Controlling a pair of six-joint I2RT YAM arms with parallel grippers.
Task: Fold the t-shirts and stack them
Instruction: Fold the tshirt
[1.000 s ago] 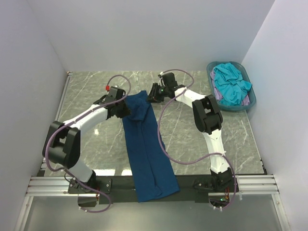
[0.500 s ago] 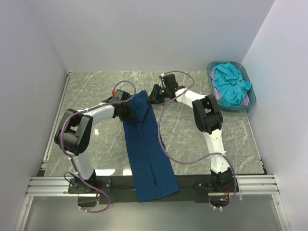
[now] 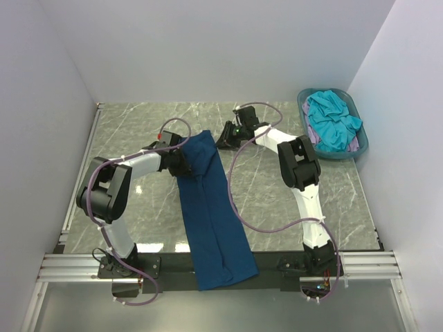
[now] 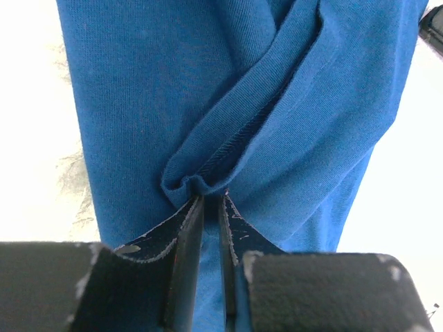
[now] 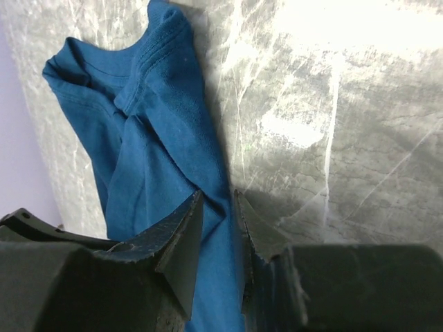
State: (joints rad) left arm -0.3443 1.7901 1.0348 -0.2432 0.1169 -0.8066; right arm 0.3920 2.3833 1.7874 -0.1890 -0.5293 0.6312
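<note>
While the left gripper (image 4: 211, 199) pinches a bunched fold of the blue t-shirt (image 3: 208, 207) between jaws that are almost closed, the right gripper (image 5: 216, 197) hangs at the shirt's opposite edge, near the collar end. Its jaws stand a little apart, with the edge of the shirt between them. The shirt is folded lengthwise into 1 long strip on the marble table (image 3: 277, 180). It runs from the middle of the far half toward the arm bases, and its near end droops over the table's front edge. Cloth ridges fan out from the left gripper's pinch at the strip's left side. At the far right corner sits a teal basket (image 3: 302, 105), holding a crumpled turquoise t-shirt (image 3: 332, 117) on top of a lilac t-shirt (image 3: 355, 144), well apart from both grippers.
</note>
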